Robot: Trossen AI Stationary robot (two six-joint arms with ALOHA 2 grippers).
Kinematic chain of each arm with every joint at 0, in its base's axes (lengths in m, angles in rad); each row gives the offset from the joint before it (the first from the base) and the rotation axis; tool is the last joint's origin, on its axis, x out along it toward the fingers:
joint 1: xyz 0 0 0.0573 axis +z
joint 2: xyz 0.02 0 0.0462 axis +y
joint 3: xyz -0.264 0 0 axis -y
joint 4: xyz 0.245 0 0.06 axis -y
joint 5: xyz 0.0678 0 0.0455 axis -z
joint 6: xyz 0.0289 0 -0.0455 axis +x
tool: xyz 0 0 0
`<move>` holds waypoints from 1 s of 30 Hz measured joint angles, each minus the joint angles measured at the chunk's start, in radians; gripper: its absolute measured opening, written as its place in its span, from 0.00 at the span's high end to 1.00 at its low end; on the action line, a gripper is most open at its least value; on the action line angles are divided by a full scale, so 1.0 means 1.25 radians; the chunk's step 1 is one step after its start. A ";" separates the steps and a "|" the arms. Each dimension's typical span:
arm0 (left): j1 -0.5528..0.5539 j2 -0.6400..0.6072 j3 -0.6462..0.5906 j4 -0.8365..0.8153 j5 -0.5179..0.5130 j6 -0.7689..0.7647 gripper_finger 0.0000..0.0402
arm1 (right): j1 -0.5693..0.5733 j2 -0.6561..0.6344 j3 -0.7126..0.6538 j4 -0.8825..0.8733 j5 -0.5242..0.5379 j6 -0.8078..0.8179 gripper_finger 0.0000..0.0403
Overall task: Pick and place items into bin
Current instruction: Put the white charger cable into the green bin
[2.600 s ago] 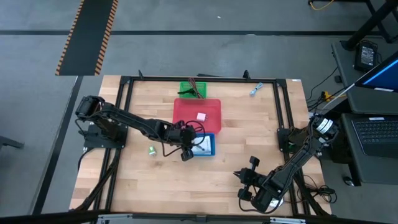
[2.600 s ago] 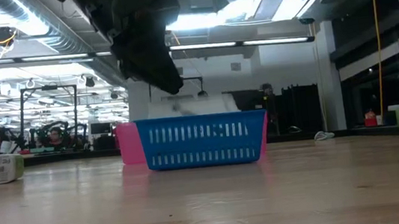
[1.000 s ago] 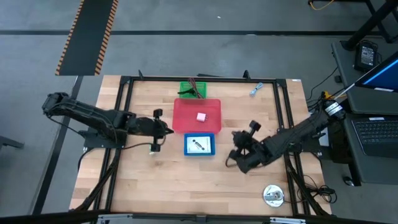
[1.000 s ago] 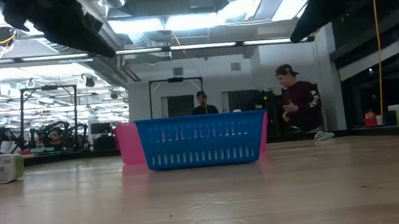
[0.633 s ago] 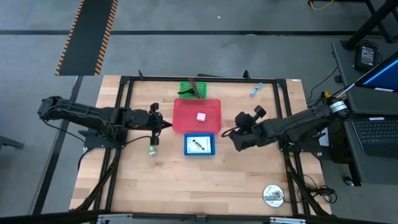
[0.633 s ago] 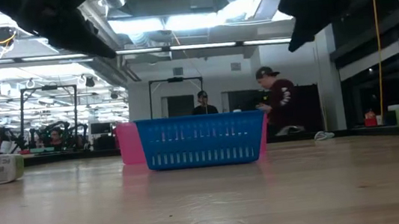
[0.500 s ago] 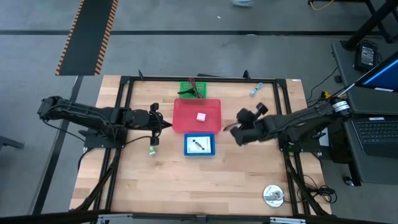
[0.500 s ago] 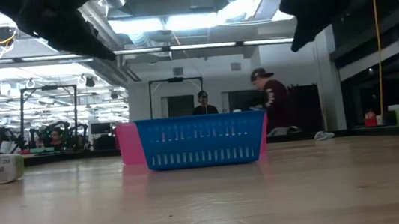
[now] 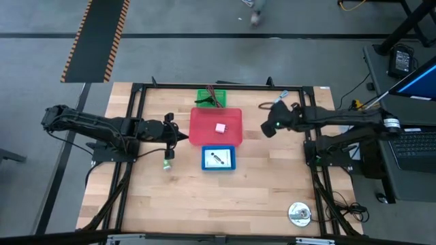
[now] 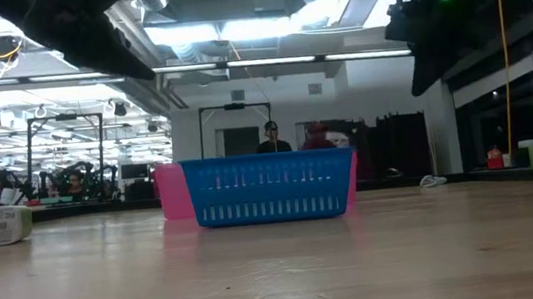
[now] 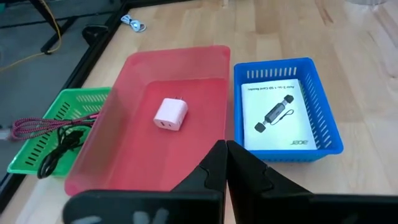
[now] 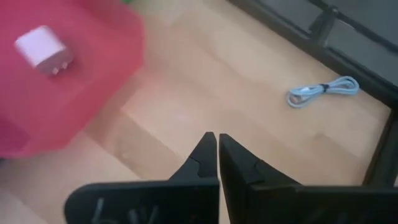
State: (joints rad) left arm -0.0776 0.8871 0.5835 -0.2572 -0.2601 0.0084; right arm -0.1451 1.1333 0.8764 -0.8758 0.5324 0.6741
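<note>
A red bin point(image 9: 216, 126) at mid-table holds a pink wall charger point(image 9: 220, 127). Against its near side stands a blue basket point(image 9: 219, 158) with a white printed card point(image 11: 277, 115) lying flat in it. At its far side, a green basket point(image 9: 212, 99) holds a dark red cord point(image 11: 31, 127). A tiny green piece point(image 9: 166, 164) lies on the wood left of the blue basket. A blue-grey cable point(image 12: 323, 91) lies near the far right corner. My left gripper point(image 9: 184, 138) hovers shut left of the red bin. My right gripper point(image 9: 266, 129) hovers shut to its right. Both hold nothing.
A round silvery object point(image 9: 298, 214) lies near the table's front right corner. A black frame rail point(image 9: 225, 86) runs around the table's edges. Bare wood lies in front of the blue basket. In the low view a person point(image 10: 317, 136) shows in the room behind.
My right gripper has swung from the table's near right part toward the far edge, rolling as it went. It now hovers beside the red bin's right side, still shut. My left gripper has drawn back to the left, risen and shut, and then kept still.
</note>
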 joint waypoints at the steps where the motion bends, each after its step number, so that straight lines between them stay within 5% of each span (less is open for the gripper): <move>1: 0.000 0.000 0.000 0.000 0.000 -0.007 0.99 | -0.014 -0.005 0.000 0.000 -0.001 -0.002 1.00; 19: 0.000 0.000 0.000 0.006 0.000 -0.061 0.99 | -0.158 0.009 0.000 0.028 -0.093 0.004 0.98; 30: 0.000 0.000 0.000 0.006 0.000 -0.059 0.99 | -0.240 0.013 0.000 0.065 -0.092 0.051 0.68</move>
State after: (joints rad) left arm -0.0776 0.8871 0.5835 -0.2501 -0.2604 -0.0654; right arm -0.4454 1.1501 0.8764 -0.7940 0.4170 0.7382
